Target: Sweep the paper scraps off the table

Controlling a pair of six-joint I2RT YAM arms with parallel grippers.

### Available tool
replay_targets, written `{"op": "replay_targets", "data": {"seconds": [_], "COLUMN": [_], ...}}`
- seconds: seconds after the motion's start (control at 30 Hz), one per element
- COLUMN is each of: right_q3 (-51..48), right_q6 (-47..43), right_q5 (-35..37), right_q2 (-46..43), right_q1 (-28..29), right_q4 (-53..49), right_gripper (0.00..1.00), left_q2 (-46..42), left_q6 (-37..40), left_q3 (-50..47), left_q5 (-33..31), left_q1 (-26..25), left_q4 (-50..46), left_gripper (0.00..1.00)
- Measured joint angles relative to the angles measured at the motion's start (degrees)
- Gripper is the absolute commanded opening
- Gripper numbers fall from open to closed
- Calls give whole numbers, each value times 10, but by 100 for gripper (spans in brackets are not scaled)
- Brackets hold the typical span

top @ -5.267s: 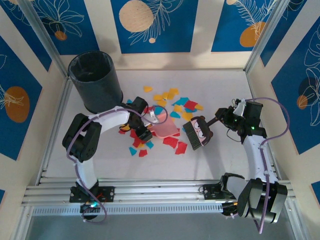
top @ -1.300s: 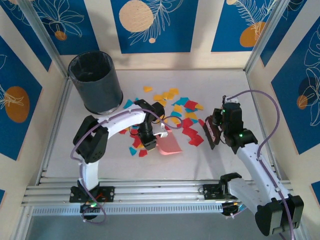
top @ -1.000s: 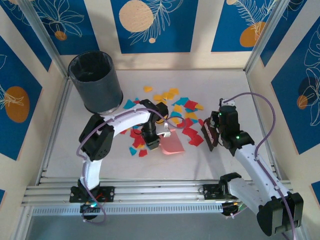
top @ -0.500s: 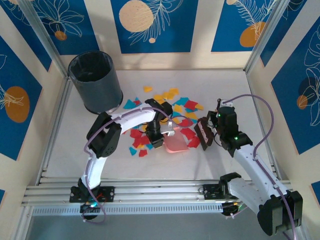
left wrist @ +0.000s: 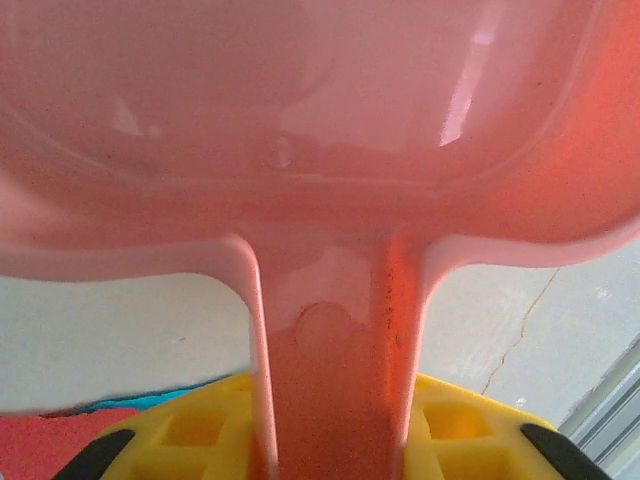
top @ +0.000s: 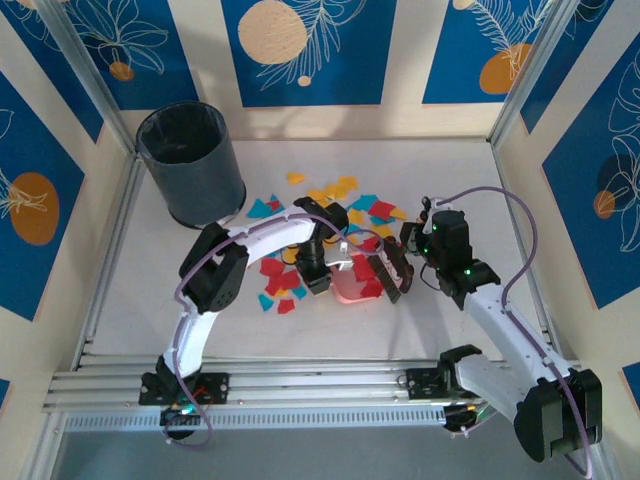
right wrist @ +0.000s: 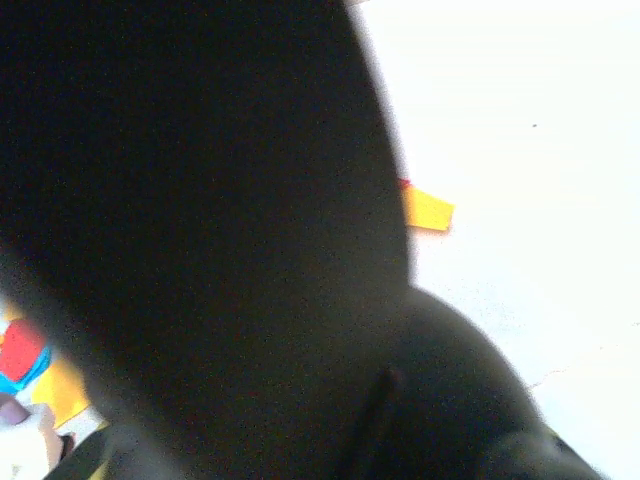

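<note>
Paper scraps point(top: 352, 212) in red, yellow and teal lie scattered mid-table, with more at the left point(top: 272, 292). My left gripper point(top: 320, 276) is shut on the handle point(left wrist: 330, 380) of the pink dustpan point(top: 347, 290), whose pan point(left wrist: 300, 120) rests flat on the table. The yellow fingers point(left wrist: 190, 432) flank the handle. My right gripper point(top: 416, 258) is shut on the dark brush point(top: 391, 272), which stands on edge against the dustpan's right lip. Red scraps point(top: 364, 270) sit at that lip. The brush's dark back point(right wrist: 200, 220) hides the right jaws. One yellow scrap point(right wrist: 427, 209) lies beside it.
A black bin point(top: 190, 160) stands at the back left of the table point(top: 450, 180). Aluminium rails point(top: 300, 385) run along the near edge. Patterned blue-and-cream walls close in the back and sides.
The left arm slid the dustpan to the right. The right arm swept the brush leftwards up to the pan's lip, pushing red scraps with it.
</note>
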Motion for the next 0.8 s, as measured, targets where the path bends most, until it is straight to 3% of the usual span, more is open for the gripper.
{"op": "replay_targets", "data": {"seconds": [0.33, 0.8], "right_q3": [15, 16], "right_q6": [0, -43], "right_q5": [-23, 79], "right_q2": [-18, -46], "right_q1": [2, -33], "right_q4": [-9, 10], "right_gripper": [0, 0], "left_q2": [-25, -68], "left_q6": [-11, -15], "left_q3": [-38, -77], "left_q5": [1, -3], "left_q1": [13, 53], "left_q4": [33, 27], "left_gripper": [0, 0]}}
